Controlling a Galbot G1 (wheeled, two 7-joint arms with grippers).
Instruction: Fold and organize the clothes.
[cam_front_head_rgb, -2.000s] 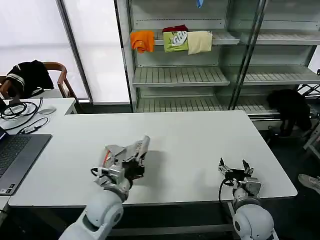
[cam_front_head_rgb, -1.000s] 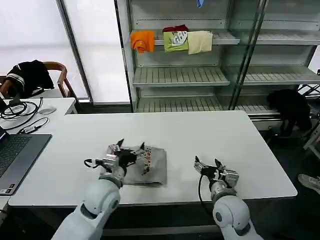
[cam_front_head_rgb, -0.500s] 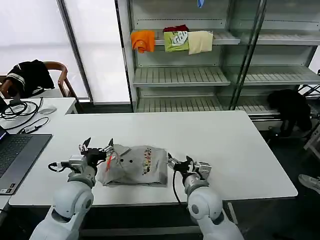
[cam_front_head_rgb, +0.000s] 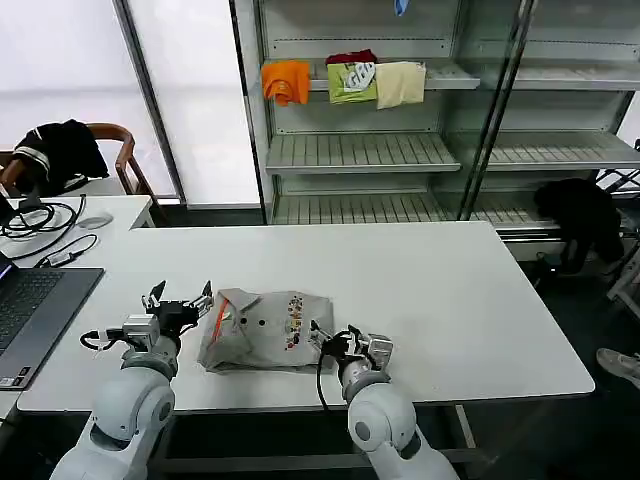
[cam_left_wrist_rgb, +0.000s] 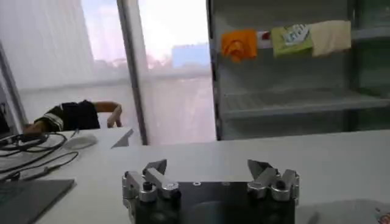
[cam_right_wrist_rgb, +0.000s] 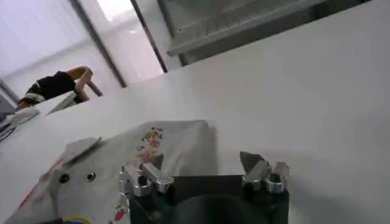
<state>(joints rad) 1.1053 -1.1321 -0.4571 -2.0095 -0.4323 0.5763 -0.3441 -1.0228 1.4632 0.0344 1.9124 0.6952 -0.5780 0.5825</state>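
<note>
Where the folded grey shirt (cam_front_head_rgb: 265, 330) lies near the white table's (cam_front_head_rgb: 430, 290) front edge, the left gripper (cam_front_head_rgb: 180, 300) sits just beside its left side, jaws spread wide and empty. The right gripper (cam_front_head_rgb: 333, 338) is at the shirt's right edge, open too, holding nothing; its near finger hides part of the hem.

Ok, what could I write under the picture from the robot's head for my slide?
Two open tools, left tool and right tool, sit either side of a folded grey shirt on the white table.
</note>
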